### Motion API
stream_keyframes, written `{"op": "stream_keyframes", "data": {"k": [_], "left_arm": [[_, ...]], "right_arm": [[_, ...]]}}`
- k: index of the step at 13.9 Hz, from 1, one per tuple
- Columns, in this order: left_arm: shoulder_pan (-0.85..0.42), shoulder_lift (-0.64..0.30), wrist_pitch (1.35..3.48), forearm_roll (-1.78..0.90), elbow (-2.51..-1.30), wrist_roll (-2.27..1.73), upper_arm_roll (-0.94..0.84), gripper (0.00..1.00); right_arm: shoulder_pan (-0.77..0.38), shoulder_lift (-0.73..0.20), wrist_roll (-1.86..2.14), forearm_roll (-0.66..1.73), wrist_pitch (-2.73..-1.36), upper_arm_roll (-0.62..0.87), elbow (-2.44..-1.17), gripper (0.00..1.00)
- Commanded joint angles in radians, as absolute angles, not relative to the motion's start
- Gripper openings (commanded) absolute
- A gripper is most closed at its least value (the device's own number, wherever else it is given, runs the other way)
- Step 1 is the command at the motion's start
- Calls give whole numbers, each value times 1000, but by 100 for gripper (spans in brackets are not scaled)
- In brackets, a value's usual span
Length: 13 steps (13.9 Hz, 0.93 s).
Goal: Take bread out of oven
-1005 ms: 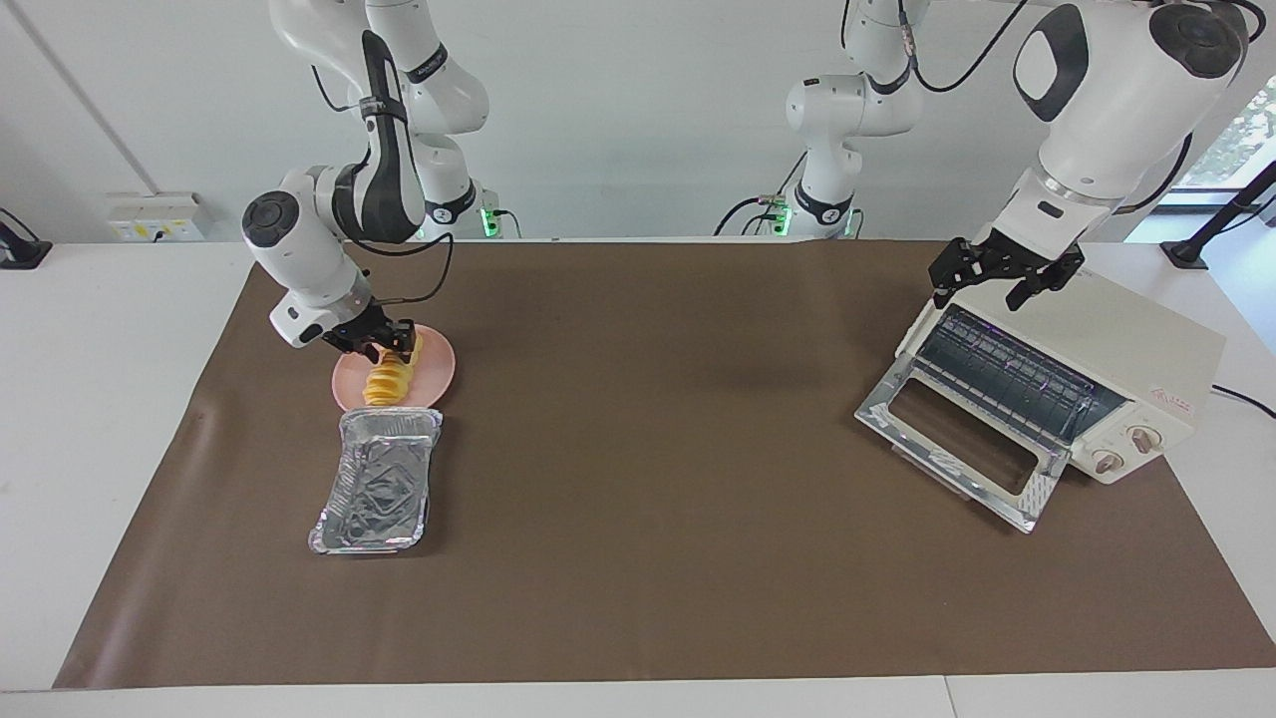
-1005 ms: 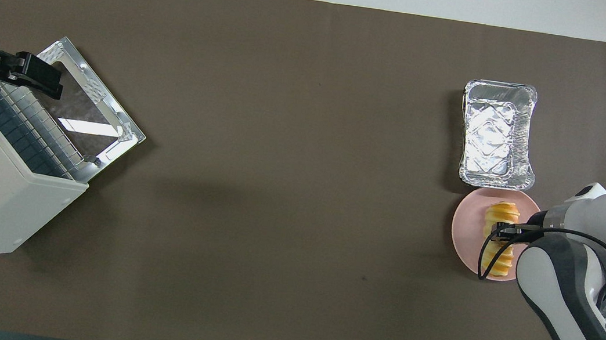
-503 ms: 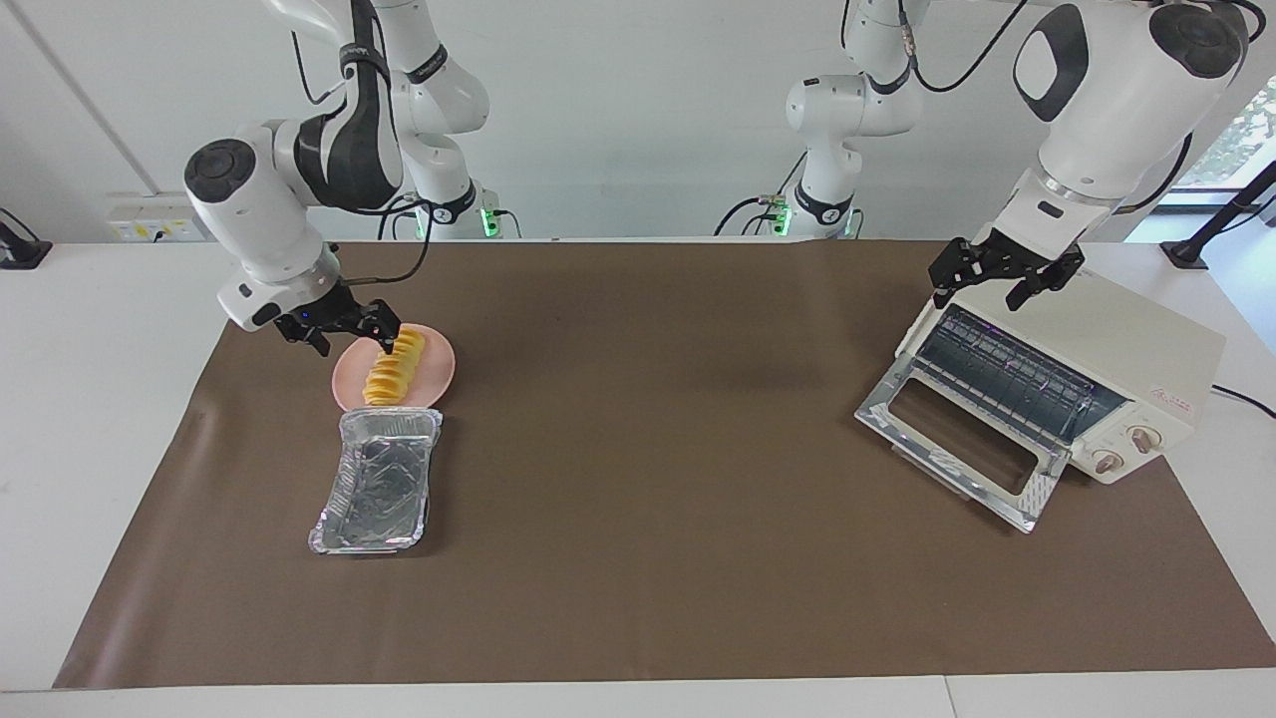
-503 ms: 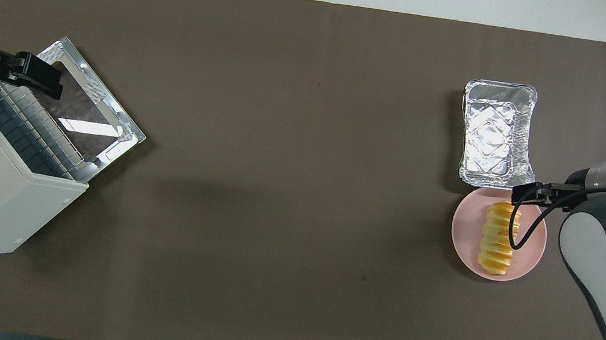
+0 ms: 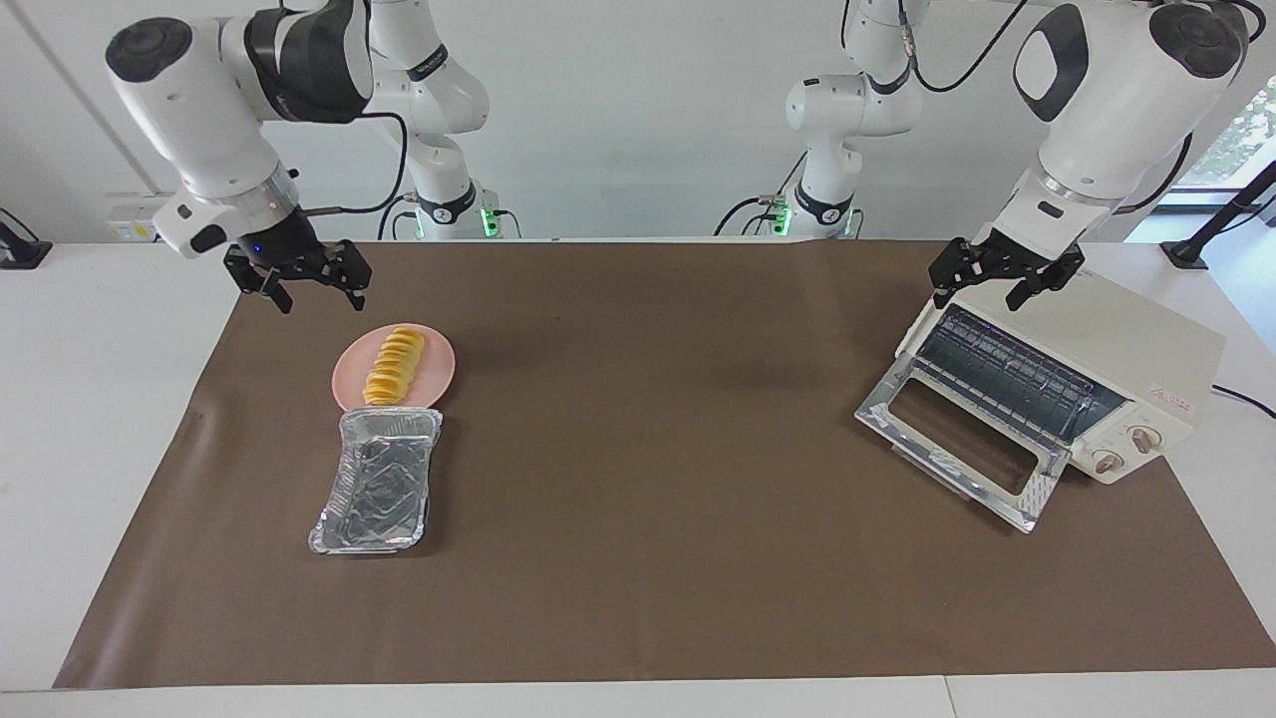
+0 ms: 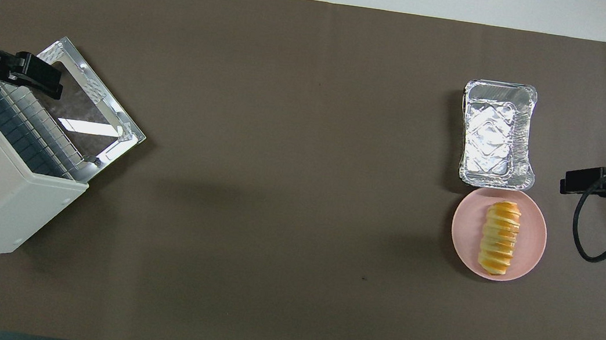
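While the ridged, slice-segmented yellow-orange bread loaf (image 5: pixel 393 367) lies on a smooth round pink plate (image 5: pixel 436 371) beside a crinkled silver foil tray (image 5: pixel 379 482), the cream boxy oven (image 5: pixel 1116 364) with wire rack stands open, both the left gripper (image 5: pixel 1005 281) and right gripper (image 5: pixel 299 283) hanging with jaws spread, empty.

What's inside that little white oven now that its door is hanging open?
Only a bare wire rack shows inside the oven; its deeper interior is hidden by the oven's top. The bread lies on the pink plate, beside the foil tray.
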State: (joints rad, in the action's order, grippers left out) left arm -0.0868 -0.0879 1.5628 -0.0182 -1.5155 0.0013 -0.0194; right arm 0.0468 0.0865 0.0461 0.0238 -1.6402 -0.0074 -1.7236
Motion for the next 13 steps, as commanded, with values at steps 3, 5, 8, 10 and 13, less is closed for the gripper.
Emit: {"op": "stream_keyframes", "data": {"k": [3, 5, 8, 10, 13], "left_arm": [[-84, -71, 1560, -35, -1532, 11, -15, 100], [-84, -72, 1560, -35, -1532, 11, -15, 100], [-84, -71, 1560, -35, -1532, 11, -15, 100], [-84, -71, 1560, -35, -1532, 11, -15, 100], [-84, -71, 1560, -35, -1532, 11, -15, 100]], "right_arm": [[71, 31, 32, 5, -1611, -6, -1638, 100], [71, 31, 29, 5, -1591, -6, -1638, 100], [69, 31, 29, 8, -1540, -5, -1638, 100], [72, 31, 28, 6, -1537, -6, -1640, 100], [71, 32, 25, -18, -1543, -6, -1641, 100]]}}
